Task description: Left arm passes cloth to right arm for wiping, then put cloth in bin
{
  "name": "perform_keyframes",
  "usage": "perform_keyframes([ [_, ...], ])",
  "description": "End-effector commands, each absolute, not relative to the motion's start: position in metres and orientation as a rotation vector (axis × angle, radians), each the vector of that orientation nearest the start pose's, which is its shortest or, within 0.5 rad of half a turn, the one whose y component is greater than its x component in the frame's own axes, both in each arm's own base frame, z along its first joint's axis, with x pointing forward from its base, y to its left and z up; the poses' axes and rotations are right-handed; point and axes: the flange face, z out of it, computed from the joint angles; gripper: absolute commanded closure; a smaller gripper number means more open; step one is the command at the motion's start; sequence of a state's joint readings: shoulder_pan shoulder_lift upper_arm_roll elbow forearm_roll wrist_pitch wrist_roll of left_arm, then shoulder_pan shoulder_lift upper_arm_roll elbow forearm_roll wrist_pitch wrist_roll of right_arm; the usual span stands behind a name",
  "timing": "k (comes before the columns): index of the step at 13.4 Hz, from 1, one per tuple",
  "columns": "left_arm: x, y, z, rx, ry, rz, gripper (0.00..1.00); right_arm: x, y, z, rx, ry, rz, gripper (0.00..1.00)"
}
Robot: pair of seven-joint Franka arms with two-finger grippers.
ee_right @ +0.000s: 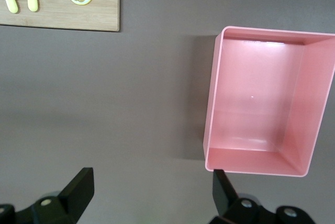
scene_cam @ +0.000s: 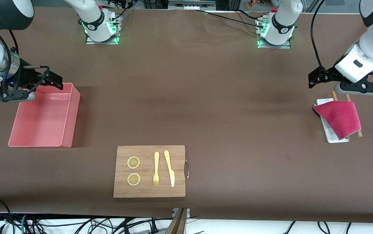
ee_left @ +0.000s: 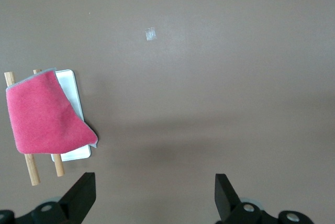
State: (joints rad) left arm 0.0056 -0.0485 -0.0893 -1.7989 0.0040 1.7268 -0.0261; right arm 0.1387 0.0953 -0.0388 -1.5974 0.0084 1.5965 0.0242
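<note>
The crimson-pink cloth (scene_cam: 340,118) lies draped over a narrow white tray (scene_cam: 331,135) and two wooden sticks (scene_cam: 359,133) at the left arm's end of the table. It also shows in the left wrist view (ee_left: 44,114). My left gripper (scene_cam: 314,79) (ee_left: 155,195) hangs open and empty above the table, beside the cloth. The pale pink bin (scene_cam: 41,118) (ee_right: 264,103) stands empty at the right arm's end. My right gripper (scene_cam: 53,81) (ee_right: 152,192) hangs open and empty over the bin's edge farthest from the front camera.
A wooden chopping board (scene_cam: 149,171) with a metal handle lies near the table's front edge. It carries two lemon slices (scene_cam: 133,162), a yellow fork (scene_cam: 156,169) and a yellow knife (scene_cam: 170,168). The board's corner shows in the right wrist view (ee_right: 57,1).
</note>
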Motion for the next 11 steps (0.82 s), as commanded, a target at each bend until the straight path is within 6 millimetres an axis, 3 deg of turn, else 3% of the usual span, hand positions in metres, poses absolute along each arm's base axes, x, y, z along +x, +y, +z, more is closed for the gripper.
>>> perform_keyframes([
  [1, 0.542, -0.047, 0.558, -3.111, 0.097, 0.017, 0.0, 0.579, 0.061, 0.565, -3.154, -0.11, 0.148, 0.0],
  [11, 0.547, -0.038, 0.542, -3.111, 0.083, 0.086, 0.0, 0.579, 0.061, 0.565, -3.153, -0.109, 0.149, 0.0],
])
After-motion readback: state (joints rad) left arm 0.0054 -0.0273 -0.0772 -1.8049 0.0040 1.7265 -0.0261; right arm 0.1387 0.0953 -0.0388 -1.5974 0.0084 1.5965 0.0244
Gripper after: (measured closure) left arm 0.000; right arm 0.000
